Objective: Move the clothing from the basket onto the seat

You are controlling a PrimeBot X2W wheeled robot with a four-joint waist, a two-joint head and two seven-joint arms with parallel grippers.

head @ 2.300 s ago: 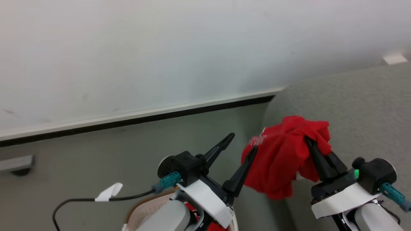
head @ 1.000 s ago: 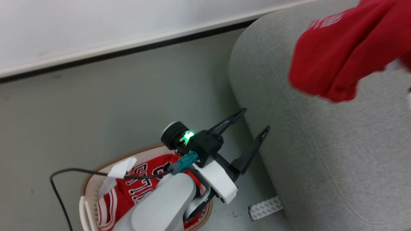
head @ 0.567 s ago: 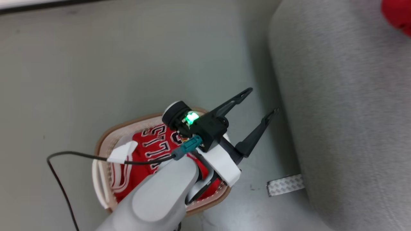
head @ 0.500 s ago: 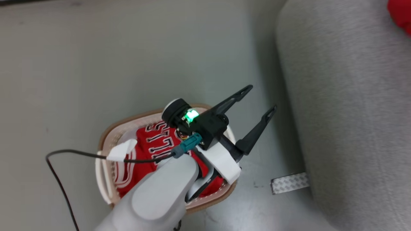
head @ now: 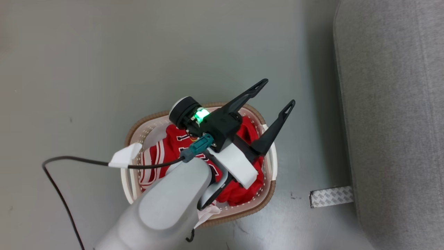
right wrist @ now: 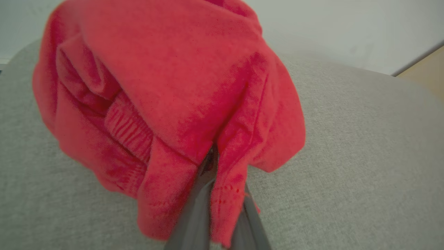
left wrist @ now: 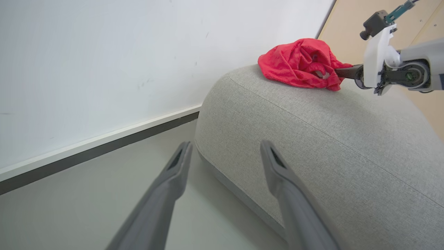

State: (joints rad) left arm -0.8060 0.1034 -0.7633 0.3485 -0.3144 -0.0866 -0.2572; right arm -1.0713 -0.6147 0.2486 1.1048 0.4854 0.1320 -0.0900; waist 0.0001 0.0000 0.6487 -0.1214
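1. Head view: my left fingers (head: 276, 123) hang spread and empty above the basket (head: 267, 199), a red jersey (head: 163, 152) inside, near the seat (head: 392, 104)
2. Wrist views: my right fingers (right wrist: 194, 211) pinch a red garment (left wrist: 298, 62) resting on the seat top

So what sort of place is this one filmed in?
Probably an indoor test room dressed as a living space: smooth grey floor, bare white wall with a dark skirting, a big grey upholstered seat, and a laundry basket on the floor.
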